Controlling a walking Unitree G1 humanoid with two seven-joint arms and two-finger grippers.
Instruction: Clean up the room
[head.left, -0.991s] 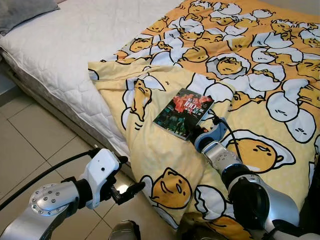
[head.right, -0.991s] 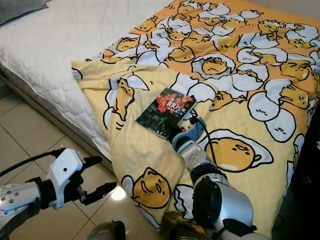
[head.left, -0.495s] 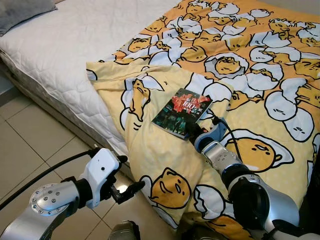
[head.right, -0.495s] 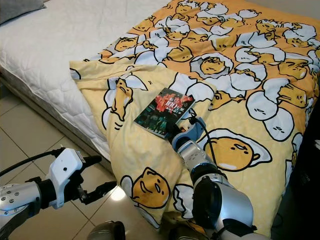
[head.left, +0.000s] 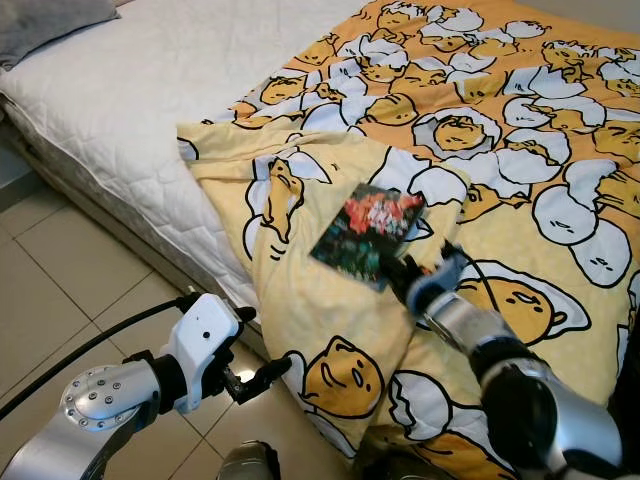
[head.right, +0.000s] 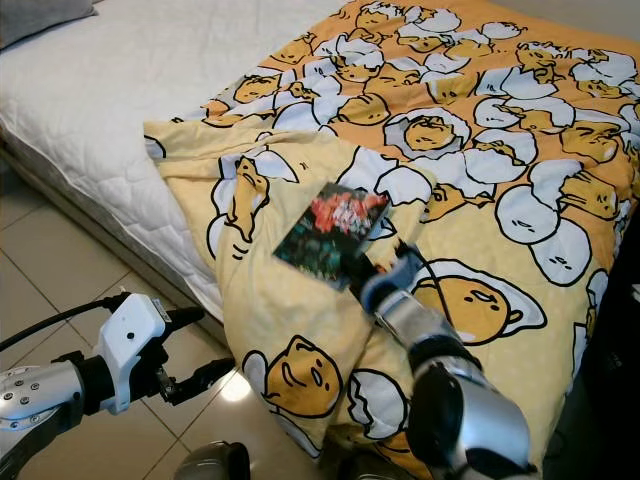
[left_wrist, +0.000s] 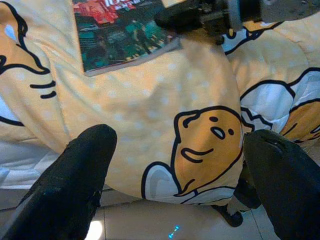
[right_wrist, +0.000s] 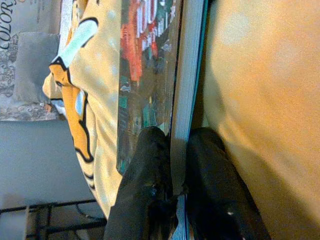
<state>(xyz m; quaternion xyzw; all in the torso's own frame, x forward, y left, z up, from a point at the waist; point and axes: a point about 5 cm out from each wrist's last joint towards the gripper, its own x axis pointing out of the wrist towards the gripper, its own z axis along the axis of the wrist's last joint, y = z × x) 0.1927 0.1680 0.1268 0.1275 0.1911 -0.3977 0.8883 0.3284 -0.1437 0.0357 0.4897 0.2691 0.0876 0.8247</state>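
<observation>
A dark book (head.left: 368, 233) with a red and green cover is lifted a little off the yellow egg-print blanket (head.left: 330, 330) at the bed's near edge. My right gripper (head.left: 402, 270) is shut on the book's near corner; in the right wrist view its two black fingers (right_wrist: 150, 185) pinch the book's edge (right_wrist: 187, 85). My left gripper (head.left: 262, 348) hangs low over the floor beside the bed, open, with nothing between its fingers (left_wrist: 75, 180). The left wrist view looks down at the book (left_wrist: 117, 32) and the draped blanket.
A white quilted mattress (head.left: 150, 110) lies bare to the left, with a grey pillow (head.left: 45, 20) at its far corner. Beige floor tiles (head.left: 60, 290) run along the bed's side. The blanket hangs over the mattress edge toward the floor.
The right gripper has raised and tilted the book off the blanket; the book and arm now look blurred. The left arm has barely moved.
</observation>
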